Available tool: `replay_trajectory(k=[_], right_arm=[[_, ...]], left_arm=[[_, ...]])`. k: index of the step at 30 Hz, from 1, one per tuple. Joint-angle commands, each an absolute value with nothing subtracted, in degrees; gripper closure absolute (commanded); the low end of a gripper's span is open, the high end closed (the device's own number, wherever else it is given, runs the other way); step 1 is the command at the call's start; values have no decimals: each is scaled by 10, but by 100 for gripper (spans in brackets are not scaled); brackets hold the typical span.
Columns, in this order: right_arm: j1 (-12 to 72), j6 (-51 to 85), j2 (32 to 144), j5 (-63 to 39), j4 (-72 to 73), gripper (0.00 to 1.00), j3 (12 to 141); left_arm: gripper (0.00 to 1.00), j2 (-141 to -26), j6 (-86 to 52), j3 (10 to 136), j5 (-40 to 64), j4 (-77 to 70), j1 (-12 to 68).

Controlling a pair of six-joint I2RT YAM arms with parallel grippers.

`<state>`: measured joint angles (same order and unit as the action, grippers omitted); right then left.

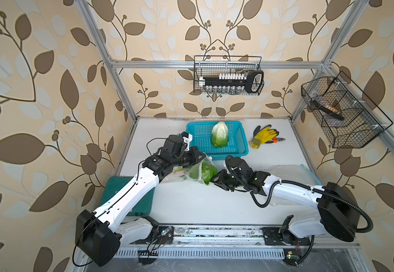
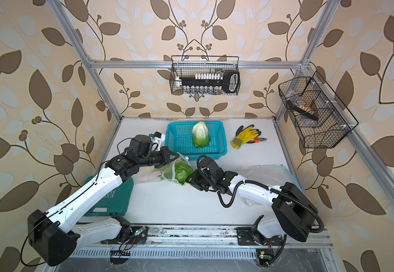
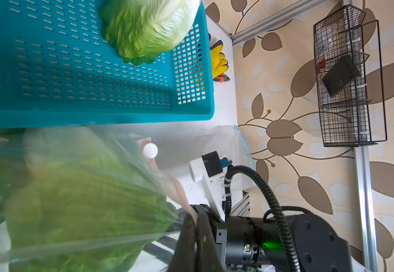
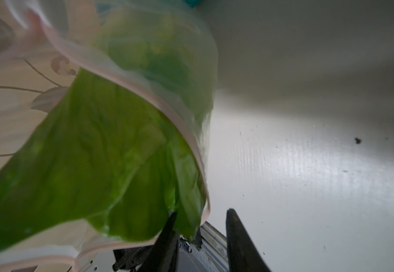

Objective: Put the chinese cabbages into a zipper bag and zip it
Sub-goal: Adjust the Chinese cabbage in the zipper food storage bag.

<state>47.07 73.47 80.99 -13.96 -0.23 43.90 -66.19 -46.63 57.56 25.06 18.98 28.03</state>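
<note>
You are partway through loading. Directions are from above, with twelve o'clock at the back wall.

The zipper bag lies on the white table at about ten o'clock from its centre, with its mouth facing three o'clock. Green shows deeper inside the plastic. That is probably a cabbage already in, though it is too blurred to be sure. A second cabbage is half in, its leafy end poking out of the mouth. The third cabbage lies in the teal basket at twelve o'clock.

Your left gripper is closed tight on the bag's upper rim and holds the mouth lifted. The wrist view shows its fingers pinching the pink zip strip. That arm reaches in from seven o'clock, elbow bent, wrist pointing toward three o'clock.

Your right gripper sits low near the table's centre, pointing toward nine o'clock at the protruding leaves. Its jaws stand parted and clamp nothing, with one finger just beside the leaf tip. That arm comes from five o'clock with its forearm nearly flat.

The step in hand looks like pushing the second cabbage fully inside. The next move is probably a nudge toward nine o'clock, past the zip line, with the rim held up. After that, fetch the third.
</note>
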Motion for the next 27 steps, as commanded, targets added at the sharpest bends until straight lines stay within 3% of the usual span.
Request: replay_trajectory(k=[1,8,15,17,19,22,27], right_arm=[[483,761,784,-58,21,68,420],[494,755,802,-46,67,66,412],[538,744,849,36,186,70,410],[543,736,861,45,213,74,411],[543,731,864,47,208,87,414],[531,681,847,12,19,97,478],[464,487,798,-128,-217,98,577]], left_arm=[[100,-653,-468,599,259,155,280],[100,-665,-477,604,263,145,288],[100,-674,-480,612,261,145,299],[100,-672,-479,613,260,148,299],[100,-669,-477,615,259,154,300],[100,-662,-455,634,254,189,299],[100,-636,-382,692,216,310,295]])
